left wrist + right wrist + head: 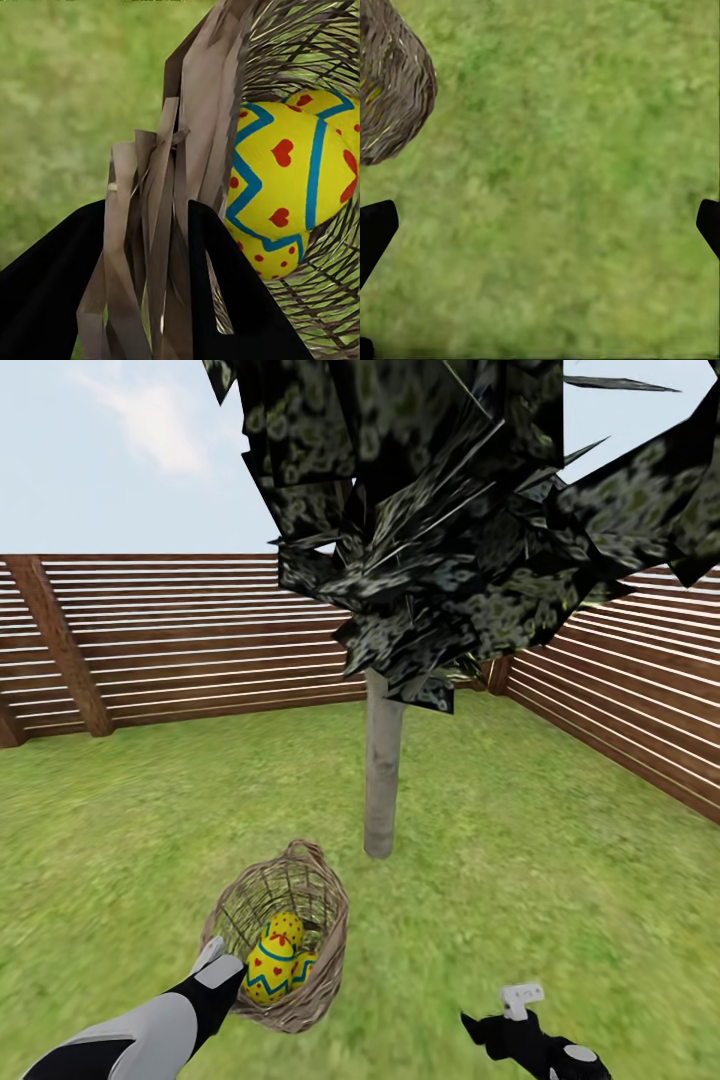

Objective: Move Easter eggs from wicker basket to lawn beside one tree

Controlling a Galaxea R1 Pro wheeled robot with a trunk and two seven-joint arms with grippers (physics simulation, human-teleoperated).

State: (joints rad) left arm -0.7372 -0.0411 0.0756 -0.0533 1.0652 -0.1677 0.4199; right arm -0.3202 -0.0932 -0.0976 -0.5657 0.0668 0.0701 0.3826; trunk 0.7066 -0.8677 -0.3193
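Lawn [560,880] mottled green, slat fence [180,640] behind, tree [383,780] near wicker basket [320,970], my left gripper [146,300] pinching its rim, right gripper [540,232] spread over grass.

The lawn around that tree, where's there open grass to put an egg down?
Open lawn lies between the trunk and the slatted fence, and under the open right pincer. More bare grass runs left of the trunk toward the far fence. It is crowded at the wicker basket, whose rim the left pincer grips, eggs inside.
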